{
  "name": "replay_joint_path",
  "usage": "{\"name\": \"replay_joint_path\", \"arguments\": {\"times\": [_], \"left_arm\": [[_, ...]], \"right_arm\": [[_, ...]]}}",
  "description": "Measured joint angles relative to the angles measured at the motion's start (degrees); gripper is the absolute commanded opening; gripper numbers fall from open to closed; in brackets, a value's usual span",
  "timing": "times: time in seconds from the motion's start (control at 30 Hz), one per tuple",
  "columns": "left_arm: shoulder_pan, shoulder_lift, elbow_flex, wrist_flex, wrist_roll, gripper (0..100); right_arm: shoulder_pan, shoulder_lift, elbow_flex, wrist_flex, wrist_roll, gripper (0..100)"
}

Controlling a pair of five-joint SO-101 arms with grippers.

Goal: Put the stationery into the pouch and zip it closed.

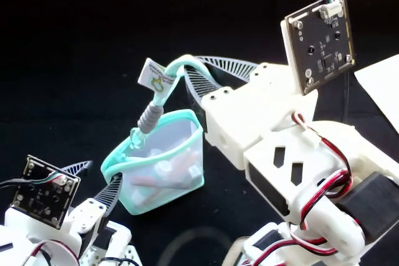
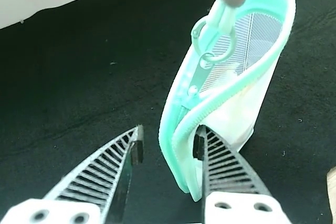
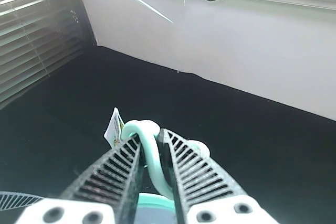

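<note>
Right gripper has its jaws pinching the strap up toward 1 o'clock, I'd guess so the pouch stands mouth-up on the worktop. Stationery is inside. Left gripper has its jaws spread at the pouch's 7 o'clock end, probably bracing for zipping.

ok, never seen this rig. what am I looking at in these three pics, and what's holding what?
Two small robot arms sit at a black table. One picture looks down from a fixed camera; the other two come from a camera on each arm's wrist. The mint pouch is unzipped, with stationery inside. The right gripper is shut on the pouch's strap, which bears a paper tag. The left gripper is open, fingers either side of the pouch's end.
</note>
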Motion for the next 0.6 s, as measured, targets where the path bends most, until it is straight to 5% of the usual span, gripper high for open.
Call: {"name": "replay_joint_path", "arguments": {"times": [0.6], "left_arm": [[-0.3,0.0,6.9,-4.5,0.0,17]], "right_arm": [[-1.2,0.0,0.0,0.0,0.0,0.6]]}}
